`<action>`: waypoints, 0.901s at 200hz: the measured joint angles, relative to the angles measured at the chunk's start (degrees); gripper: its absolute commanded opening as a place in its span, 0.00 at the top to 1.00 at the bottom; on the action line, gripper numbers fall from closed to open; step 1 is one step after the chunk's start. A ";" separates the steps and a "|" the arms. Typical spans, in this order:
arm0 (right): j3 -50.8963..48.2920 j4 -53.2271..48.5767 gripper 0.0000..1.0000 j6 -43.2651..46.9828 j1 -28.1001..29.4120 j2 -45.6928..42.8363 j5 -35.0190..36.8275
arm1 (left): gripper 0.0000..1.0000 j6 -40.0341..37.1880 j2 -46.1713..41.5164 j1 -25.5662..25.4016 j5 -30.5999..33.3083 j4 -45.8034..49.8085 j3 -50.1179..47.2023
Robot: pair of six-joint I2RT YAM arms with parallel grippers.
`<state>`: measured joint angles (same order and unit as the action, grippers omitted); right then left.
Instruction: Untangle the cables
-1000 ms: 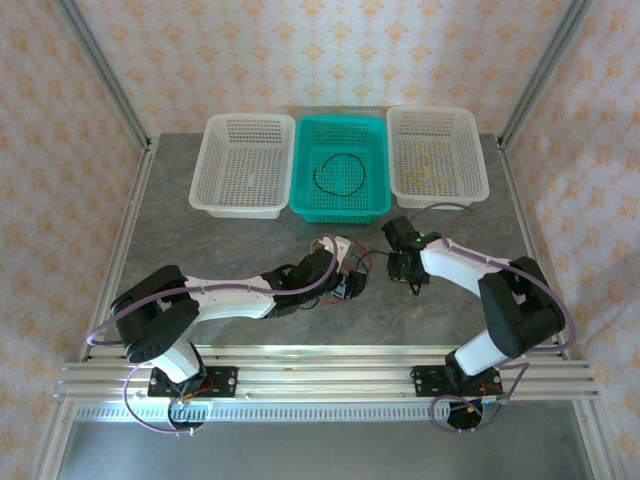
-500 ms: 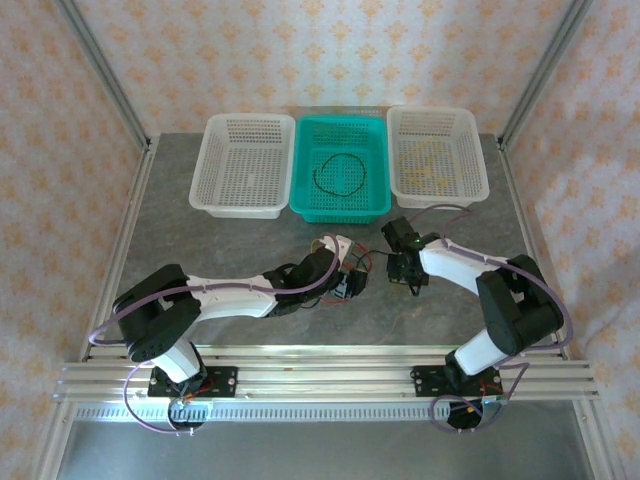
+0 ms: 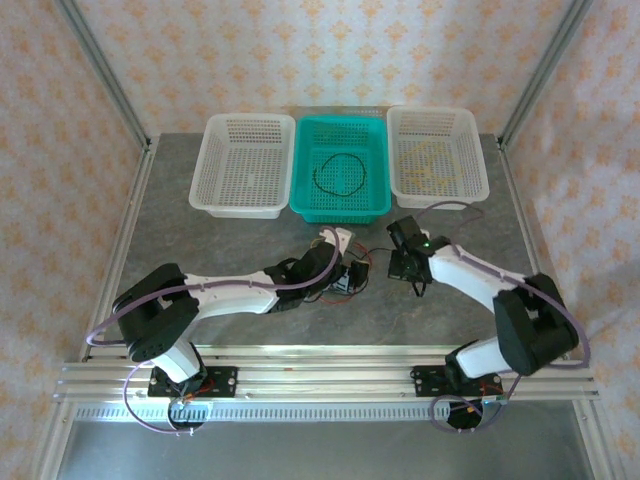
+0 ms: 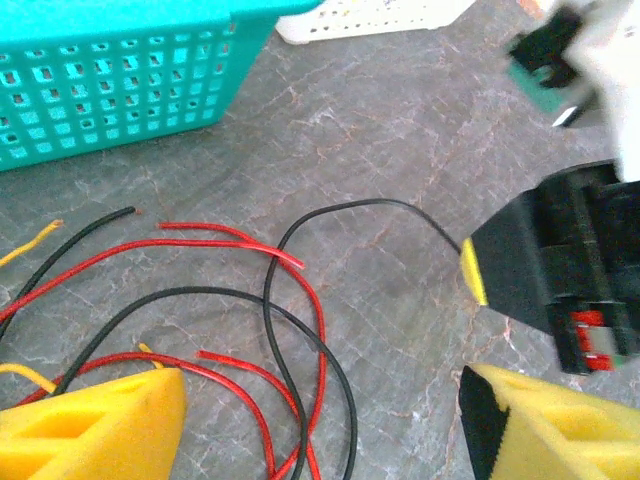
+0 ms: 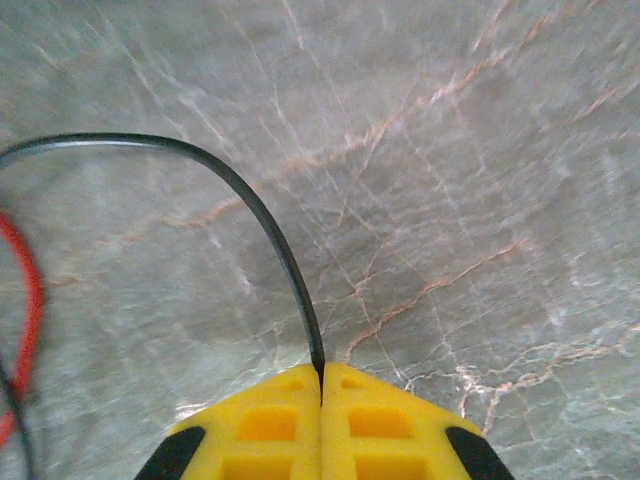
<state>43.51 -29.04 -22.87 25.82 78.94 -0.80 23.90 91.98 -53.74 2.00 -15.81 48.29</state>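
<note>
The cables (image 4: 300, 300) are loose red, black and yellow strands crossing each other on the grey marble table. My left gripper (image 4: 325, 400) hovers open over them, one yellow finger on each side and nothing held. One black cable (image 5: 265, 215) arcs away from the bundle, and my right gripper (image 5: 321, 380) is shut on its end. In the left wrist view the right gripper (image 4: 480, 270) shows at the right with that black cable (image 4: 340, 208) running into it. From above, the bundle (image 3: 363, 256) lies between the left gripper (image 3: 347, 277) and the right gripper (image 3: 405, 270).
Three baskets stand in a row at the back: a white one (image 3: 243, 190), a teal one (image 3: 340, 208) holding a black cable loop (image 3: 340, 173), and a white one (image 3: 470, 150) holding yellow wires (image 3: 430, 160). The teal basket's wall (image 4: 110, 90) is close beyond the bundle.
My right gripper has lifted slightly with the black cable in it, and its elbow has swung outward. The left gripper has edged a little toward the teal basket.
</note>
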 measured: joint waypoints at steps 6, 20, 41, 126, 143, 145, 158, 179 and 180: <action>-0.02 0.11 1.00 0.20 0.00 -1.57 0.11 | 0.23 -0.02 0.00 0.50 0.00 0.00 0.00; -0.02 0.74 1.00 0.63 0.00 -5.35 0.46 | 0.21 -0.24 -0.02 1.70 -0.02 0.00 0.00; -0.02 1.64 1.00 1.55 0.00 -10.05 0.85 | 0.19 -0.50 -0.28 3.50 -0.15 0.00 0.00; 0.00 3.72 1.00 5.81 0.00 -23.12 0.74 | 0.20 -3.39 -3.78 9.90 -8.59 -1.64 0.00; 0.00 4.59 1.00 6.67 0.00 -25.14 0.37 | 0.20 -3.74 -3.78 9.97 -10.67 -1.92 0.00; 0.00 4.63 1.00 6.69 0.00 -25.29 0.35 | 0.20 -3.80 -3.78 9.99 -10.82 -1.97 0.00; 0.02 4.96 1.00 7.32 0.00 -26.14 -0.11 | 0.20 -3.89 -3.76 10.03 -12.55 -2.51 0.02; 0.07 5.11 1.00 8.00 0.00 -26.77 -1.09 | 0.20 -3.72 -3.41 10.60 -15.72 -4.26 0.13; 0.09 5.11 1.00 8.04 0.00 -26.80 -1.14 | 0.20 -3.67 -3.39 10.64 -15.82 -4.33 0.13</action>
<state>43.59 -23.92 -14.83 25.82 52.14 -1.93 20.23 88.60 -43.09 -13.82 -20.14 48.42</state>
